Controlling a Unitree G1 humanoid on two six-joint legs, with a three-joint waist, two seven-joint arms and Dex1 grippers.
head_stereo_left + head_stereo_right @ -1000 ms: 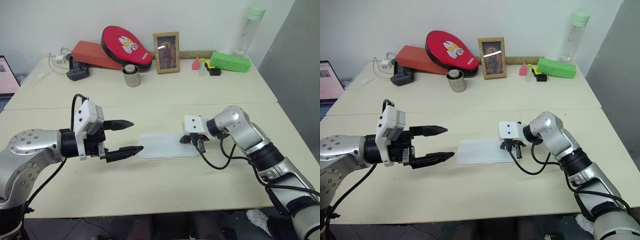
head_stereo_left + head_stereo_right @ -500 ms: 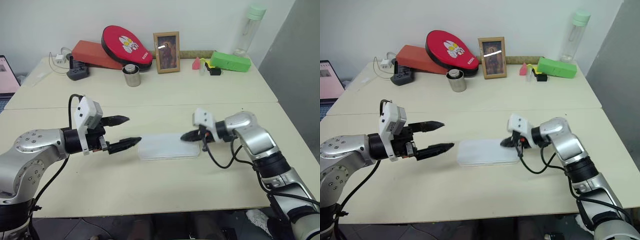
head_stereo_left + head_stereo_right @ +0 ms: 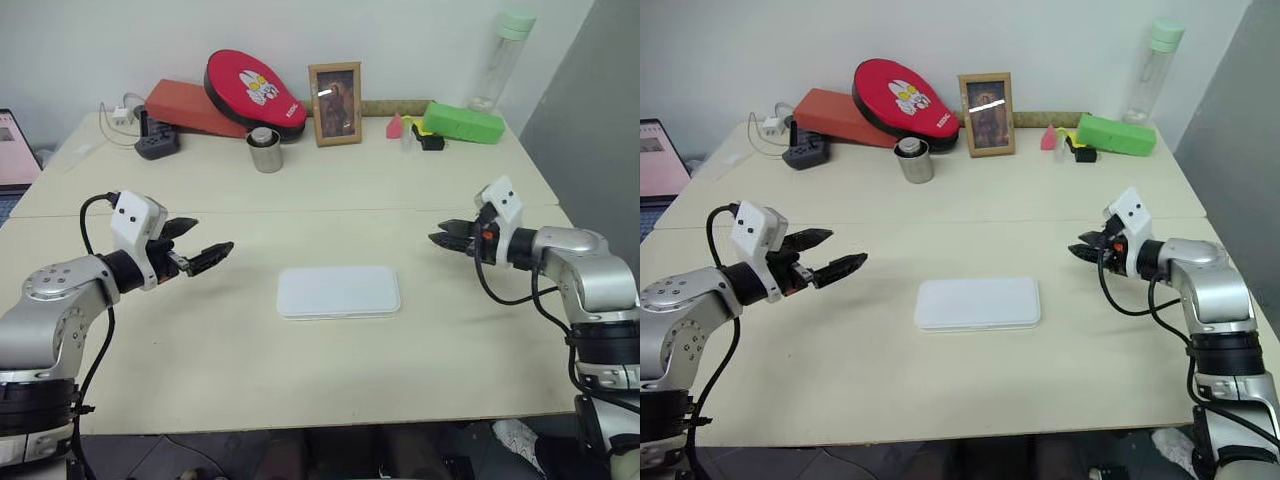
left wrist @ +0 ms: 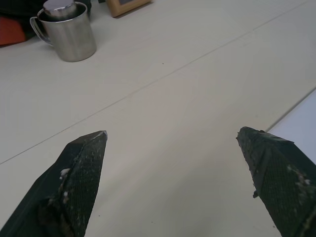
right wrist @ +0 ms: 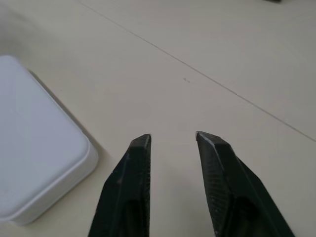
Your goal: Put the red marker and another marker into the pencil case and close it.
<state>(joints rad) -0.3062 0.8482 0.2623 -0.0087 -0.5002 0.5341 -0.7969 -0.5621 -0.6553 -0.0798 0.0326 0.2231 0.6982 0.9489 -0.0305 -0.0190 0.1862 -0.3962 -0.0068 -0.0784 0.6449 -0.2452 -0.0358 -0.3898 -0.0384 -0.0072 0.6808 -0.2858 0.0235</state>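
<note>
White plastic marks the pencil case [image 3: 338, 292], which lies flat and shut in the middle of the near table [image 3: 300, 370], with its lid down and no gap seen along the rim. No marker is seen on the table, so both are judged to be inside already; this cannot be checked through the lid.

Left claw [image 3: 198, 243] is held well apart from the case on its left side, above the table, with its fingers spread wide and nothing between them. Right claw [image 3: 444, 238] is held well apart on the other side, its fingers parted only a little and empty; in the right wrist view a corner of the case [image 5: 39, 163] is seen beside the fingertips [image 5: 140, 148], not touched.

The work is judged all but done, and the step in hand is a check and a clean pull-away. If the lid is to be pressed home, it should be done from above, at the long edge away from the hinge, with the case steadied on the opposite side so that it is not slid across the smooth table. Which long edge carries the hinge cannot be told. A steel cup [image 3: 264, 150] and other clutter stand far back and are not in the way.
</note>
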